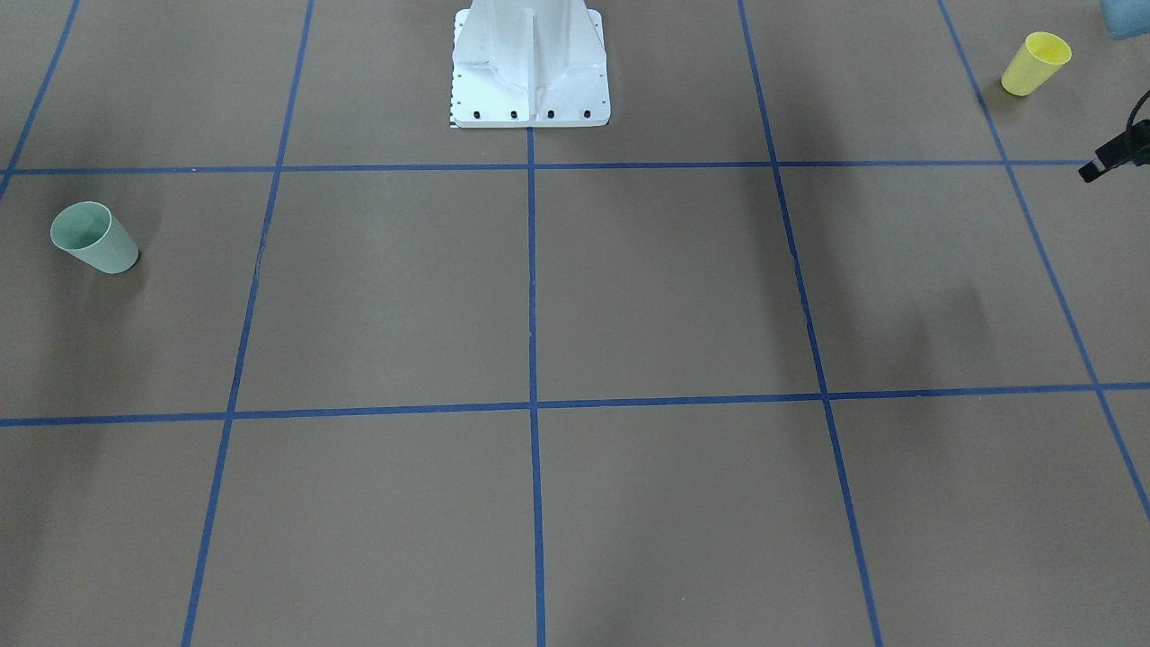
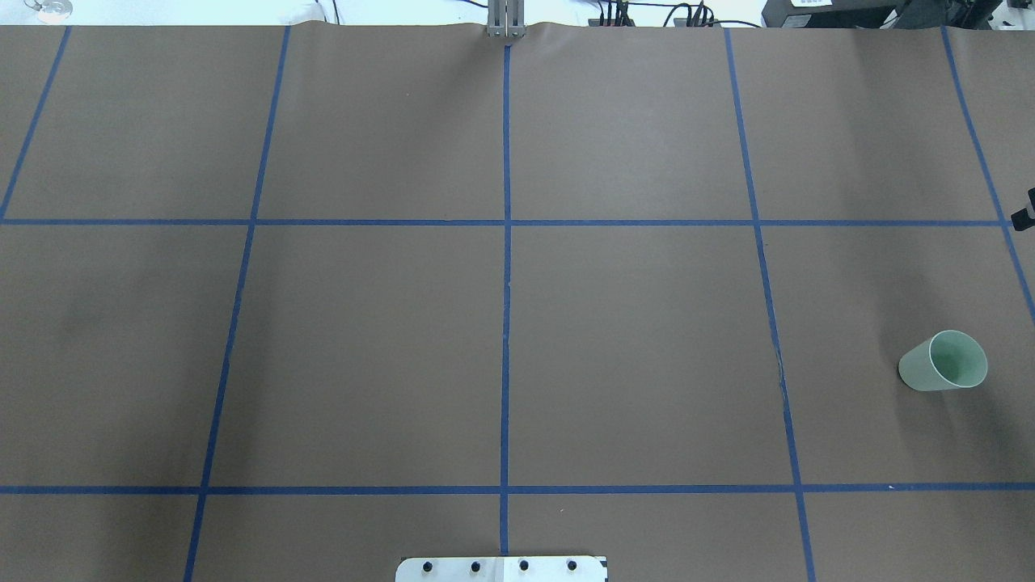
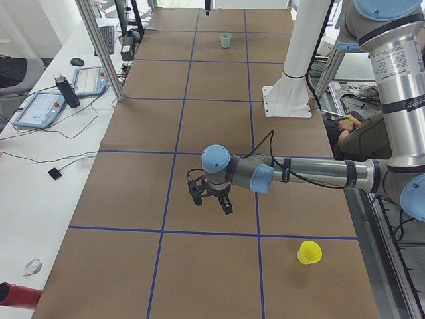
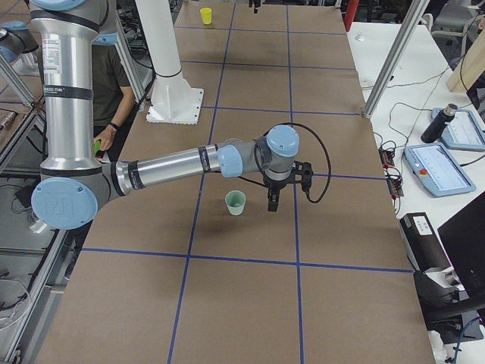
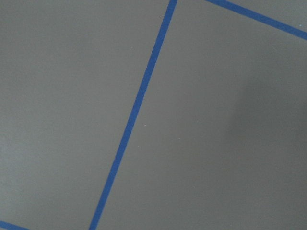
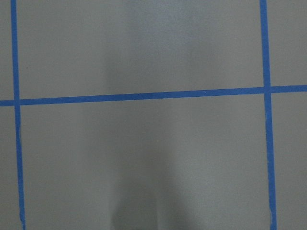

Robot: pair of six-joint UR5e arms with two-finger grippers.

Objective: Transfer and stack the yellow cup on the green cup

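Observation:
The yellow cup point(image 1: 1036, 63) stands upright, rim up, at the table's end on my left side; it also shows in the exterior left view point(image 3: 309, 252). It is out of the overhead view. The green cup point(image 1: 94, 238) stands upright at the opposite end point(image 2: 944, 361). My left gripper point(image 3: 212, 205) hovers above the table, apart from the yellow cup and farther from my base. My right gripper point(image 4: 275, 200) hovers just beside the green cup point(image 4: 236, 202), not touching it. Both grippers show fully only in the side views, so I cannot tell if they are open. Both wrist views show only brown paper and blue tape.
The white robot pedestal point(image 1: 530, 67) stands at the table's near middle. Blue tape lines point(image 2: 506, 323) divide the brown table cover. A person sits beside the robot point(image 4: 106, 83). A side desk holds tablets and a bottle point(image 3: 66, 90). Metal frame posts point(image 4: 394, 61) stand at the table edge.

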